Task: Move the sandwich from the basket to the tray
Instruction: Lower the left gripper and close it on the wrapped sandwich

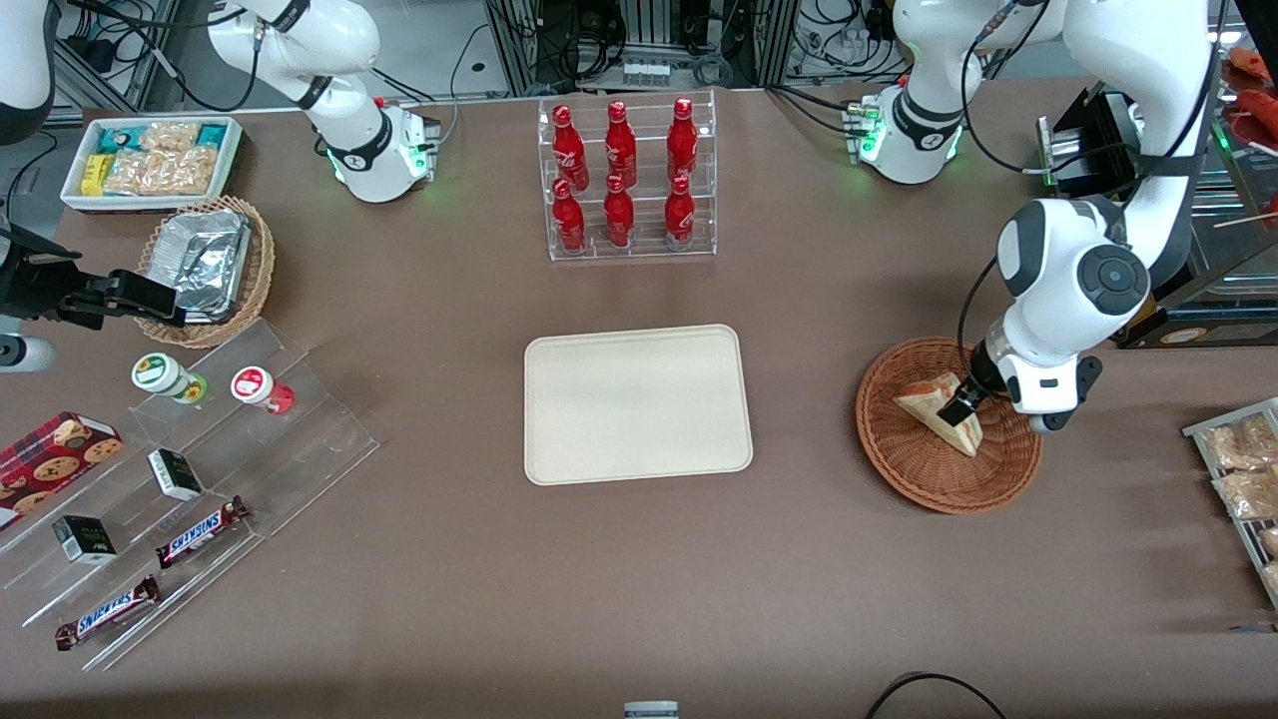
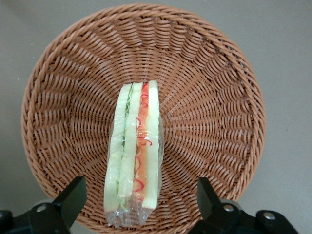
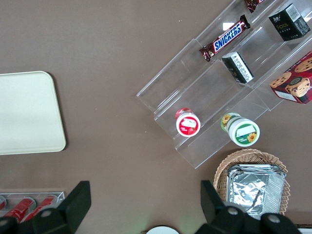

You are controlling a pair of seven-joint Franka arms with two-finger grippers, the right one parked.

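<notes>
The tray (image 1: 637,403) lies flat near the middle of the bench, a smooth cream rectangle with rounded corners and a low rim. It is bare, so the sandwich has not yet been delivered.

Toward the working arm's end of the bench sits the basket (image 1: 914,469), a shallow round bowl of reddish-brown wicker, its ribs radiating from the centre. The sandwich (image 1: 939,409) stands in it on its long side, cut edge facing up. It is a pale bread wedge in clear wrap, showing green, orange and red filling layers.

The gripper (image 2: 139,195) hangs just above the basket, its fingers spread wide on either side of the wedge, not touching it. I judge that this straddling pose is meant to let the fingers close on the soft bread faces.
</notes>
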